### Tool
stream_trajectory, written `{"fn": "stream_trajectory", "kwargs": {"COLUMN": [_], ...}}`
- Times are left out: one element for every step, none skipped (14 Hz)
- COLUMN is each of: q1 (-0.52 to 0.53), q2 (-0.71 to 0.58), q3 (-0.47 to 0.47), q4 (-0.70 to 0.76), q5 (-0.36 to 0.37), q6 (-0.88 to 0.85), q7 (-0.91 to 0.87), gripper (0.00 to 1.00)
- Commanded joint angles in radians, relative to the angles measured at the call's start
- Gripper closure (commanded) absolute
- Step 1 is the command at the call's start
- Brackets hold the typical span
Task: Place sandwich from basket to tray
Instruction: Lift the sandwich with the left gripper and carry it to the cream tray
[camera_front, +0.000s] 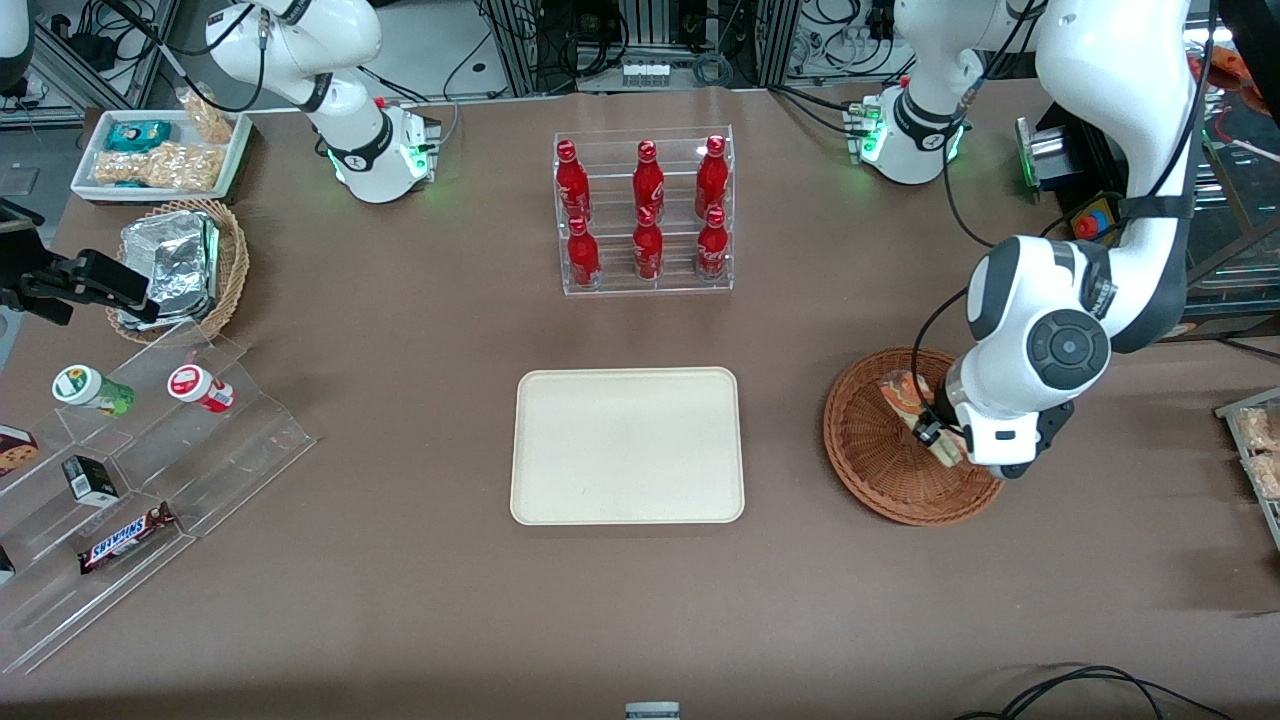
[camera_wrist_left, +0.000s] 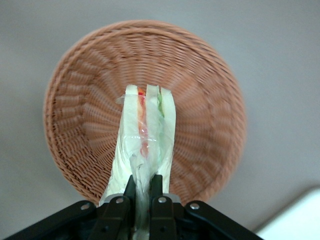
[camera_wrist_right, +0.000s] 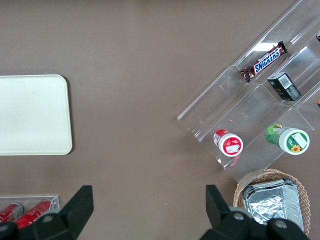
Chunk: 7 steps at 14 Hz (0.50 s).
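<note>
Over the basket (camera_wrist_left: 75, 100), the gripper (camera_wrist_left: 143, 187) was clamped on the sandwich (camera_wrist_left: 147, 145) by its loose wrap. Judged light, soft and slippery, it hung from film alone.

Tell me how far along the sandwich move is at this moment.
Grasp looks done: the gripper is shut on the sandwich, which hangs over the wicker basket. In hand is the lift. Left: carrying it to the cream tray, which holds nothing yet, and releasing.
</note>
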Motion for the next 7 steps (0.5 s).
{"fn": "stream_trajectory", "kwargs": {"q1": [-0.013, -0.015, -0.015, -0.022, -0.037, -0.048, -0.065], "q2": [0.053, 0.094, 0.145, 0.188, 0.229, 0.261, 0.292], "q3": [-0.052, -0.087, -0.124, -0.158, -0.199, -0.224, -0.253], "q4": [0.067, 0.135, 0.203, 0.241, 0.283, 0.298, 0.298], "q5": [-0.017, -0.009, -0.011, -0.014, -0.016, -0.016, -0.016], "q6": [-0.012, -0.013, -0.013, -0.01, 0.019, 0.083, 0.17], "q7": [0.235, 0.291, 0.319, 0.318, 0.321, 0.324, 0.321], "gripper": [0.95, 0.93, 0.92, 0.93, 0.94, 0.97, 0.99]}}
